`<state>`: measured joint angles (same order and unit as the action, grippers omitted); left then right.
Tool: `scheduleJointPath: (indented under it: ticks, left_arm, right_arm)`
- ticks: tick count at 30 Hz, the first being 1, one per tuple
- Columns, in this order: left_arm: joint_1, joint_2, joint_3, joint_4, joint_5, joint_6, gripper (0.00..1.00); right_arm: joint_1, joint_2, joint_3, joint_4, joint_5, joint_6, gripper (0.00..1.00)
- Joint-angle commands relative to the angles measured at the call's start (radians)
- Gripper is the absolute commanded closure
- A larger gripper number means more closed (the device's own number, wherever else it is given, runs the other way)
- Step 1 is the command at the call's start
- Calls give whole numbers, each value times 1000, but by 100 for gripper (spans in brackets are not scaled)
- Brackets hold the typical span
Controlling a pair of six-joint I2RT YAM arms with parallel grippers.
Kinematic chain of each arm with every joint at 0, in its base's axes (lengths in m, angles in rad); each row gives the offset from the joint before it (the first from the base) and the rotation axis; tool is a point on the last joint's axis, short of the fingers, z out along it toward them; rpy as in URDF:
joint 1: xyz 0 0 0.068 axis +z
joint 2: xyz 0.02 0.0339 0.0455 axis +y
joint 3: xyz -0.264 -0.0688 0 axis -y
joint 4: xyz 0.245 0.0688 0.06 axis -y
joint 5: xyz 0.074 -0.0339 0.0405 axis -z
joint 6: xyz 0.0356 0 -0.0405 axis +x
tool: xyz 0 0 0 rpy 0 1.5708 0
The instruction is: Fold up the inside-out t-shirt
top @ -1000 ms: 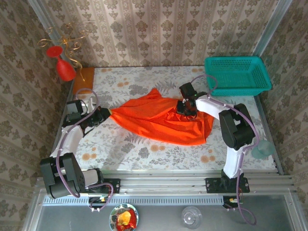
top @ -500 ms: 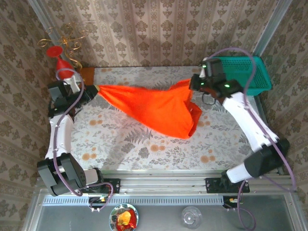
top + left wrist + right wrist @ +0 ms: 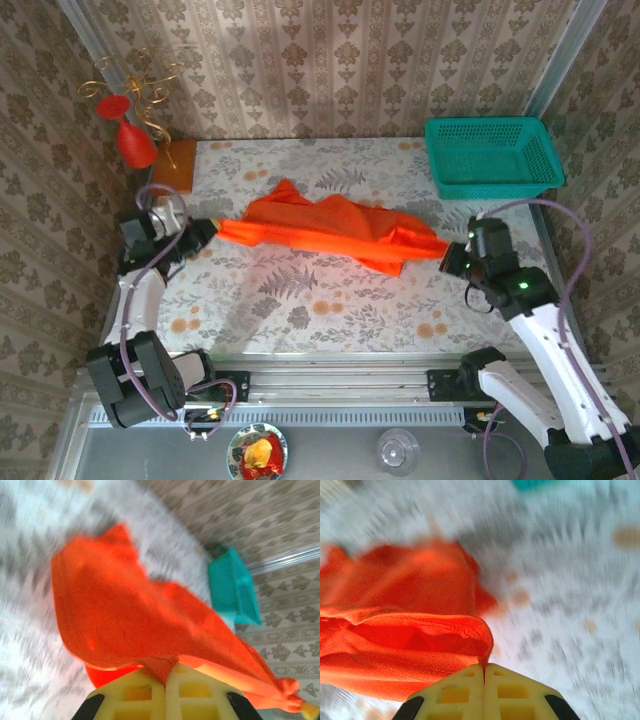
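We now stretch the inside-out t-shirt (image 3: 330, 228) higher across the table (image 3: 300, 305); the left gripper (image 3: 208, 229) and right gripper (image 3: 452, 256), fingers closed, hold its ends for flattening.

table (image 3: 570, 580) blurred | teal basket (image 3: 535, 483), inside-out t-shirt (image 3: 395, 645) cut by frame edge

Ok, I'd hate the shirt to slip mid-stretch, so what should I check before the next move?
1. Grip of the left hand on the t-shirt: ok, shut on cloth.
2. Grip of the right hand on the opposite end: ok.
3. Gap between t-shirt and teal basket: ok, apart.
4. Cloth spread flat for folding: not ok, bunched into a narrow band.
5. Which side faces out: cannot tell.
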<state>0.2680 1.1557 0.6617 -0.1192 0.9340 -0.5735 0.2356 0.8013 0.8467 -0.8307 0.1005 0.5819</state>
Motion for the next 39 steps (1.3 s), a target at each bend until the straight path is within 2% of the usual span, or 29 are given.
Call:
scheduleJointPath:
  ticks: [1,5,11,17,19,22,27,31,39]
  left_arm:
    - [-22,-4,-92,68,-26,-22,100]
    - [-64,13,-102,60,-54,-3,100]
    - [-85,39,-82,52,-73,13,100]
    - [-87,47,-77,46,-72,21,100]
    - [-87,50,-79,46,-72,21,100]
    - [-87,54,-79,49,-70,21,100]
    - [-88,55,-79,52,-64,18,100]
    - [-89,52,-76,50,-61,21,100]
    - [-87,45,-74,50,-60,20,100]
  right_arm:
    - [4,20,-47,-30,-48,93,75]
    - [53,98,1,1,-41,59,73]
    - [215,270,55,98,-92,39,75]
    - [395,436,8,213,-120,97,75]
    - [436,486,-12,244,-132,122,80]
    - [481,555,-48,289,-139,171,77]
    - [496,648,-78,363,-117,216,68]
    - [491,673,-74,369,-58,228,57]
    - [440,696,-57,411,-17,198,51]
